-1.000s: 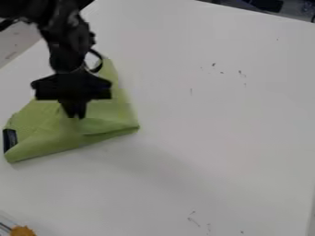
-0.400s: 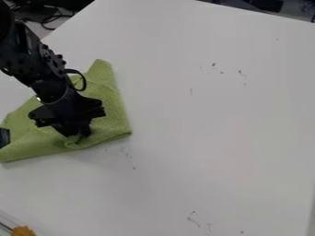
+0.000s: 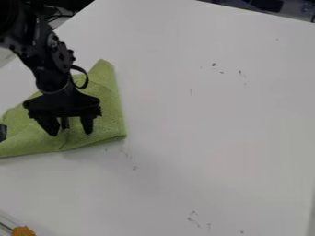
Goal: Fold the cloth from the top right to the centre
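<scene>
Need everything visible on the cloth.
The cloth is green, matte, towel-like, and lies creased on the white table at the view's left edge, roughly triangular, one corner pointing to the top. A dark patch shows at its left end. The open gripper is over its lower part; whether they touch is unclear.

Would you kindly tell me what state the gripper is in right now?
Gripper: open, its jaws apart over the green cloth, nothing held between them.
</scene>
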Tool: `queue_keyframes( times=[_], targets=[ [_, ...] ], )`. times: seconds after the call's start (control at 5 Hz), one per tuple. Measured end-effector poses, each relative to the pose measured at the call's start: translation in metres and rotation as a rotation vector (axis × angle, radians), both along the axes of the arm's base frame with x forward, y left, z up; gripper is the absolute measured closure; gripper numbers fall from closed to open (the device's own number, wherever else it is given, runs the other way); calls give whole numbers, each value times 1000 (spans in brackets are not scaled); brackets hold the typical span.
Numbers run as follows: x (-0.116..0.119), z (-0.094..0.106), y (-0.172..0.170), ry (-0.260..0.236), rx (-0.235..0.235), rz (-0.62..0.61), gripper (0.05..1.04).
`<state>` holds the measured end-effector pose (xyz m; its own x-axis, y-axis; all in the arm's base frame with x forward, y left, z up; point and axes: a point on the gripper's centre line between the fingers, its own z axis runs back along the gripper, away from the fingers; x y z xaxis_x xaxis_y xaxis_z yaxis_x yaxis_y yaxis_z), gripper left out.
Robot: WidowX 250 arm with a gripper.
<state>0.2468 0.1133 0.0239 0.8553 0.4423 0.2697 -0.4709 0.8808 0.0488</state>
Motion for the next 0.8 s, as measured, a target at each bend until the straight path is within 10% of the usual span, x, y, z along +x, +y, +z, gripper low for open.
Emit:
queue_keyframes(
  times=[0.4,0.8],
  targets=[
    [47,60,0,124,140,-188,84],
    [78,59,-15,175,141,-334,84]
  ],
)
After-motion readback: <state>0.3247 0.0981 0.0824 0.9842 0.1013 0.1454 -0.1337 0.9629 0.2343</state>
